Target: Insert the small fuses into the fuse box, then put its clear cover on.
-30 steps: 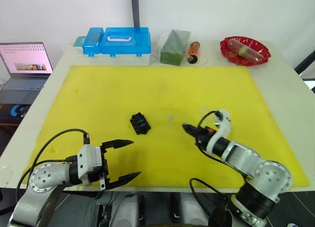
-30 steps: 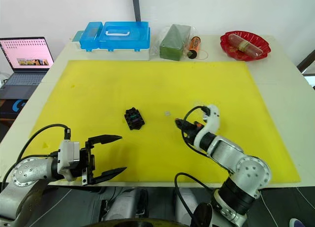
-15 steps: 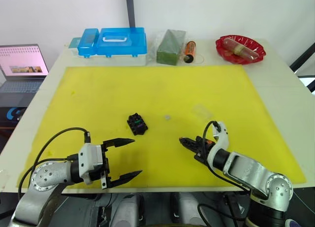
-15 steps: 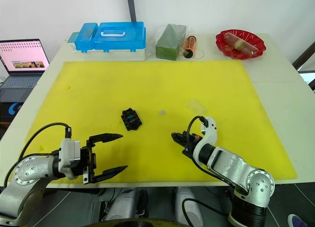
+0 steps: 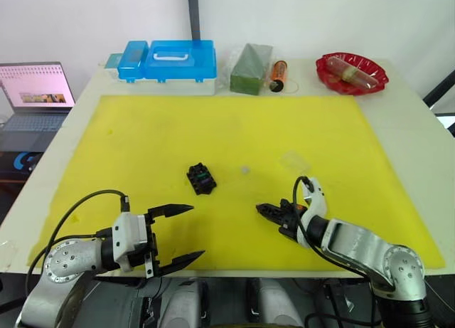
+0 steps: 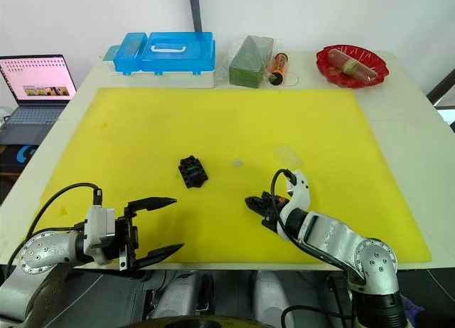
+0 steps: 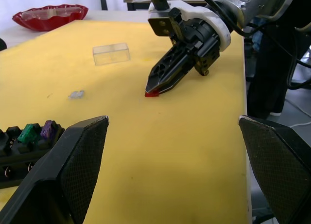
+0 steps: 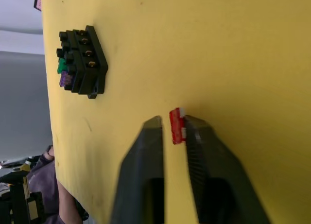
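Note:
The black fuse box (image 5: 201, 178) sits mid-mat with a green fuse (image 7: 30, 133) and a purple fuse (image 7: 47, 129) in its slots. A pale grey fuse (image 5: 244, 169) lies loose to its right, and the clear cover (image 5: 291, 160) rests further right. My right gripper (image 5: 264, 210) is low over the mat, nearer me than the cover. Its fingers are almost together on a red fuse (image 8: 178, 126) at their tips, and the fuse touches the mat. My left gripper (image 5: 197, 230) hovers wide open and empty at the mat's near edge, in front of the fuse box.
A big blue case (image 5: 169, 61), a green packet (image 5: 249, 60), an orange cylinder (image 5: 279, 73) and a red bowl (image 5: 352, 72) line the table's far edge. A laptop (image 5: 32, 93) stands off the table to the left. The yellow mat (image 5: 142, 129) covers most of the table.
My right gripper has drawn back toward the near edge and slightly left, uncovering the clear cover behind it. The left gripper has stayed put and open.

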Motion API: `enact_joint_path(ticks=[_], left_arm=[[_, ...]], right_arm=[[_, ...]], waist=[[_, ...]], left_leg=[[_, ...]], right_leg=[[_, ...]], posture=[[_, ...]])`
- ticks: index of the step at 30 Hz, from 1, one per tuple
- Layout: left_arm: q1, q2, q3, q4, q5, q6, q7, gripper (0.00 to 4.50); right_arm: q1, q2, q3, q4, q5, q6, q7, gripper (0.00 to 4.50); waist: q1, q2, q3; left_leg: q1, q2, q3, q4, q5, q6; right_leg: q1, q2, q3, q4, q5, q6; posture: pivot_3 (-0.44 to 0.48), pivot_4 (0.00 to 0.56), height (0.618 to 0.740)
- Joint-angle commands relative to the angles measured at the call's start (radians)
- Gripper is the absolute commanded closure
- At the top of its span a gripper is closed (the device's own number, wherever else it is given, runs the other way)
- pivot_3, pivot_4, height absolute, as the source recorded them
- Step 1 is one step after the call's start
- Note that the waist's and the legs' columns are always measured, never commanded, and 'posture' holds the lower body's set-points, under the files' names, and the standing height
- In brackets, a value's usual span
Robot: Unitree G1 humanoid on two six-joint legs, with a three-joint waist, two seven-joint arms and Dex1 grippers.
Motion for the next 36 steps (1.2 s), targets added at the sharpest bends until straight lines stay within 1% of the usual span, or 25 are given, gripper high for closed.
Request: enact_joint_path(ticks=[1,3,4,5,6,7,8,10,11,13,15,17,20,21,22,24,28,31,32,34,36], left_arm=[[0.004,-0.004,-0.007,-0.008,0.001,-0.025,-0.003,0.0],[0.006,-0.006,-0.011,-0.005,0.002,-0.031,-0.002,0.0],[0.005,-0.007,-0.013,-0.004,0.004,-0.032,-0.001,0.0],[0.006,-0.008,-0.014,-0.003,0.004,-0.033,-0.001,0.0],[0.006,-0.009,-0.015,-0.001,0.005,-0.035,-0.001,0.0],[0.004,-0.01,-0.016,0.001,0.006,-0.035,-0.001,0.0],[0.003,-0.011,-0.017,0.003,0.007,-0.037,-0.001,0.0],[0.001,-0.013,-0.02,0.008,0.009,-0.042,-0.003,0.0],[-0.002,-0.014,-0.022,0.01,0.009,-0.044,-0.004,0.0],[-0.007,-0.014,-0.024,0.014,0.011,-0.045,-0.003,0.0],[-0.012,-0.016,-0.032,0.013,0.014,-0.046,0.001,0.0],[-0.012,-0.015,-0.042,0.011,0.025,-0.053,0.001,0.0],[-0.016,-0.012,-0.048,0.007,0.029,-0.052,0.003,0.0],[-0.02,-0.011,-0.049,0.0,0.027,-0.045,0.008,0.0],[-0.024,-0.01,-0.051,-0.007,0.025,-0.038,0.012,0.0],[-0.032,-0.008,-0.052,-0.016,0.022,-0.025,0.021,0.0],[-0.034,-0.008,-0.052,-0.033,0.018,-0.01,0.04,0.0],[-0.034,-0.008,-0.054,-0.042,0.017,-0.005,0.046,0.0],[-0.034,-0.008,-0.056,-0.044,0.016,-0.006,0.047,0.0],[-0.033,-0.009,-0.059,-0.048,0.017,-0.006,0.049,0.0],[-0.036,-0.01,-0.064,-0.052,0.019,-0.006,0.053,0.0]], right_arm=[[0.017,-0.036,0.005,-0.037,0.021,-0.003,0.044,2.31],[0.037,-0.092,0.005,-0.051,0.021,0.025,0.114,1.7],[0.045,-0.125,0.005,-0.054,0.021,0.039,0.153,1.27],[0.05,-0.164,0.005,-0.055,0.021,0.056,0.199,0.96],[0.05,-0.217,0.003,-0.05,0.021,0.082,0.26,0.64],[0.048,-0.276,-0.002,-0.039,0.021,0.114,0.331,0.22],[0.04,-0.345,-0.005,-0.024,0.021,0.154,0.41,0.03],[-0.039,-0.515,-0.003,0.011,0.021,0.283,0.587,0.03],[-0.089,-0.575,0.004,0.02,0.005,0.342,0.666,0.03],[-0.168,-0.64,0.021,0.011,-0.101,0.419,0.828,0.03],[-0.292,-0.701,0.105,0.008,-0.385,0.386,1.12,0.03],[-0.421,-0.727,0.228,0.058,-0.637,0.299,1.364,0.03],[-0.545,-0.714,0.358,0.151,-0.849,0.224,1.605,0.03],[-0.589,-0.702,0.412,0.187,-0.929,0.186,1.69,0.44],[-0.627,-0.691,0.461,0.221,-1.003,0.151,1.765,0.61],[-0.681,-0.667,0.532,0.275,-1.122,0.094,1.872,1.23],[-0.759,-0.591,0.591,0.386,-1.258,0.055,1.982,1.23],[-0.81,-0.538,0.62,0.468,-1.348,0.023,2.052,1.69],[-0.821,-0.526,0.627,0.485,-1.372,0.014,2.07,1.94],[-0.835,-0.506,0.634,0.506,-1.407,0.01,2.098,2.59],[-0.845,-0.487,0.633,0.523,-1.434,0.013,2.118,2.59]], waist=[[0.002,0.0,0.0],[0.003,0.0,0.0],[0.003,-0.001,0.0],[0.004,-0.001,-0.001],[0.004,-0.001,-0.001],[0.004,-0.001,-0.001],[0.004,-0.001,-0.001],[0.004,-0.001,0.0],[0.004,-0.001,0.0],[0.003,-0.002,-0.001],[0.003,-0.003,-0.001],[0.0,-0.002,0.0],[0.003,-0.002,0.0],[0.005,-0.002,0.0],[0.005,-0.002,0.001],[0.005,-0.002,0.001],[0.003,-0.002,0.001],[0.002,-0.002,0.001],[0.002,-0.002,0.001],[0.002,-0.002,0.001],[0.002,-0.002,0.001]], left_leg=[[0.0,0.0,0.0,0.0,0.0,0.0],[0.0,0.0,0.0,0.0,0.0,0.0],[0.0,0.0,0.0,0.0,0.0,0.001],[0.0,0.0,0.0,0.001,0.0,0.001],[0.0,0.0,0.0,0.001,-0.001,0.001],[0.0,0.0,0.0,0.001,-0.001,0.001],[0.0,0.0,0.0,0.001,-0.001,0.001],[0.0,0.0,0.0,0.002,-0.001,0.002],[0.001,0.0,0.001,0.002,-0.001,0.002],[0.001,0.0,0.001,0.003,-0.001,0.002],[0.001,0.001,0.0,0.002,-0.002,0.003],[0.001,0.001,0.0,0.002,-0.002,0.003],[0.0,0.001,0.001,0.002,-0.002,0.003],[0.0,0.001,0.001,0.002,-0.002,0.003],[0.0,0.0,0.001,0.002,-0.002,0.003],[0.0,0.0,0.001,0.003,-0.002,0.004],[0.0,0.0,0.001,0.003,-0.002,0.003],[0.0,0.0,0.001,0.003,-0.002,0.003],[0.0,0.0,0.001,0.003,-0.002,0.003],[0.0,0.0,0.001,0.002,-0.002,0.003],[0.0,0.0,0.001,0.002,-0.002,0.003]], right_leg=[[0.0,0.0,0.0,0.0,0.0,0.0],[0.0,-0.001,0.0,0.0,0.0,0.0],[0.001,-0.001,0.0,0.0,0.0,0.0],[0.001,-0.001,0.0,0.0,0.0,0.0],[0.001,-0.001,0.0,0.0,0.0,0.0],[0.001,-0.001,0.0,-0.001,0.0,0.0],[0.001,-0.001,0.0,-0.001,0.0,0.0],[0.002,-0.001,0.0,-0.001,0.0,0.0],[0.002,-0.002,0.0,-0.001,0.0,0.0],[0.001,-0.001,0.0,0.0,0.0,0.0],[0.001,0.0,-0.001,-0.001,0.0,0.0],[0.0,0.001,-0.001,-0.001,0.0,0.0],[0.0,0.0,-0.001,-0.001,0.0,0.0],[0.0,0.0,-0.001,-0.001,0.0,0.0],[0.0,0.0,-0.001,-0.001,0.0,0.0],[0.0,-0.001,-0.001,-0.001,0.0,0.0],[-0.001,-0.001,-0.001,-0.001,0.0,0.0],[-0.001,-0.002,-0.001,0.0,0.0,-0.001],[-0.001,-0.002,-0.001,0.0,0.0,-0.001],[-0.001,-0.003,0.0,0.0,0.001,-0.001],[-0.001,-0.004,0.0,0.0,0.001,-0.001]], posture=[[0.0,0.15,0.74],[0.0,0.15,0.74],[0.0,0.15,0.74],[0.0,0.15,0.74],[0.0,0.15,0.74],[0.0,0.15,0.74],[0.0,0.15,0.74],[0.0,0.15,0.74],[0.0,0.15,0.74],[0.0,0.15,0.74],[0.0,0.15,0.74],[0.0,0.15,0.74],[0.0,0.15,0.74],[0.0,0.15,0.74],[0.0,0.15,0.74],[0.0,0.15,0.74],[0.0,0.15,0.74],[0.0,0.15,0.74],[0.0,0.15,0.74],[0.0,0.15,0.74],[0.0,0.15,0.74]])
